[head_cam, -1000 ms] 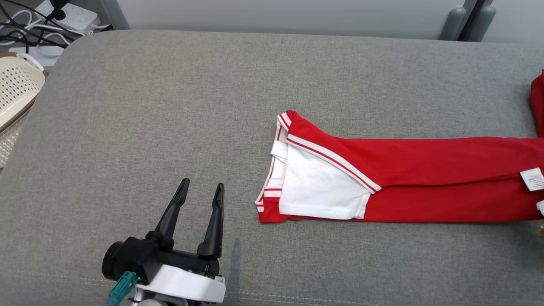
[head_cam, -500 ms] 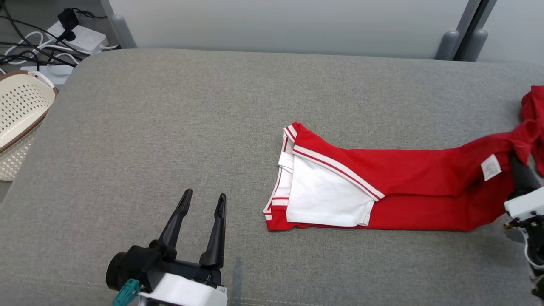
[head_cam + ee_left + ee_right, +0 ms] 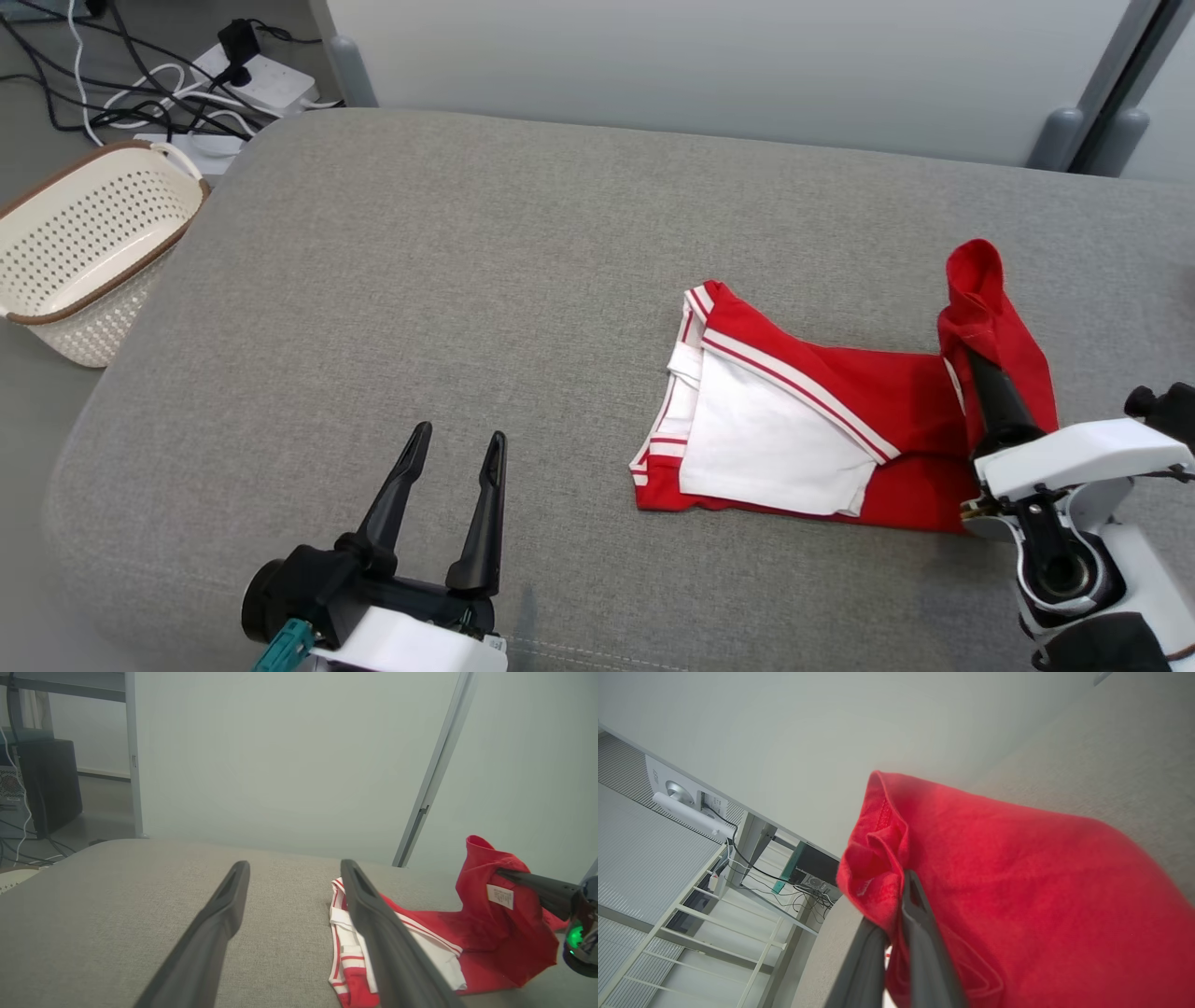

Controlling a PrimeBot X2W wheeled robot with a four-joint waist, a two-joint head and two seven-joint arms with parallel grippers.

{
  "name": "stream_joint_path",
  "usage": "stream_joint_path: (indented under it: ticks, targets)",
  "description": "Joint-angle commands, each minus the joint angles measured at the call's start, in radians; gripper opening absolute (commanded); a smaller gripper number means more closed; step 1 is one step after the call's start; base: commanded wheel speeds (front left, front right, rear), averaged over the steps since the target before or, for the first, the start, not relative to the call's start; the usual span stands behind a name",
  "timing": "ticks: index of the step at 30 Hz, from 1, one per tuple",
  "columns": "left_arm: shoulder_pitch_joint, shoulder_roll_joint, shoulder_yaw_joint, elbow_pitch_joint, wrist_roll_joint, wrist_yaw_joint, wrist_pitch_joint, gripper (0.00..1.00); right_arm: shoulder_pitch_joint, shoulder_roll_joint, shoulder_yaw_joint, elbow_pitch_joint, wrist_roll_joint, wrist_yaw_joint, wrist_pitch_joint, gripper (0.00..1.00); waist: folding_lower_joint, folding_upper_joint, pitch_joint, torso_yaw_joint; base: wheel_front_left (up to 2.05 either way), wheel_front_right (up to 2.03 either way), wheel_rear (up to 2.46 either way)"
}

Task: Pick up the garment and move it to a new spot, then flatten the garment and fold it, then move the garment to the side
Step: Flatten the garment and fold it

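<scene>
— Your grip?
— My right gripper [image 3: 973, 359] is pinching the garment's [image 3: 840, 411] red end, raised above the rest, which lies toward the surface's [image 3: 467, 233] right edge. My left gripper [image 3: 457, 443] hangs spread near the front edge.
— The step?
— Folding, I judge. Next, I lay this end over the white part.
</scene>
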Motion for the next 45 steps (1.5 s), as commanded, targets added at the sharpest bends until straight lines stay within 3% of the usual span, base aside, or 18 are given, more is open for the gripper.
stream_joint_path:
  ticks: [1,10,25,27,28,38,41,45]
  targets:
    - [-0.024,0.002,0.029,-0.029,-0.009,0.010,-0.006,1.00,-0.040,0.019,0.025,-0.029,-0.012,0.000,-0.015,0.00,0.0000,0.0000,0.010,0.022,0.00,0.00,0.00]
    - [-0.038,0.002,0.018,-0.024,-0.016,0.007,-0.006,1.00,-0.103,0.104,0.062,0.005,-0.029,0.000,-0.034,0.00,0.0000,0.0000,0.039,0.103,0.00,0.00,0.00]
    - [-0.054,0.002,0.003,-0.014,-0.031,0.011,-0.006,1.00,-0.163,0.138,0.189,0.207,-0.070,0.000,-0.065,0.02,0.0000,0.0000,0.068,0.163,0.00,0.00,0.00]
    - [-0.057,0.002,0.001,-0.013,-0.033,0.012,-0.006,1.00,-0.172,0.139,0.218,0.220,-0.041,0.000,-0.067,0.61,0.0000,0.0000,0.069,0.164,0.00,0.00,0.00]
    - [-0.058,0.002,0.001,-0.012,-0.033,0.013,-0.006,1.00,-0.176,0.139,0.236,0.224,-0.026,0.000,-0.071,1.00,0.0000,0.0000,0.069,0.163,0.00,0.00,0.00]
    - [-0.058,0.002,0.001,-0.003,-0.029,0.016,-0.006,1.00,-0.173,0.139,0.453,0.161,0.182,0.000,-0.060,1.00,0.0000,0.0000,0.041,0.131,0.00,0.00,0.00]
    - [-0.055,0.002,0.007,-0.003,-0.024,0.016,-0.006,1.00,-0.182,0.139,0.492,0.148,0.172,0.000,-0.094,1.00,0.0000,0.0000,0.033,0.110,0.00,0.00,0.00]
    - [-0.054,0.002,0.014,-0.006,-0.020,0.015,-0.006,1.00,-0.204,0.113,0.514,0.148,0.074,0.000,-0.154,1.00,0.0000,0.0000,0.025,0.074,0.00,0.00,0.00]
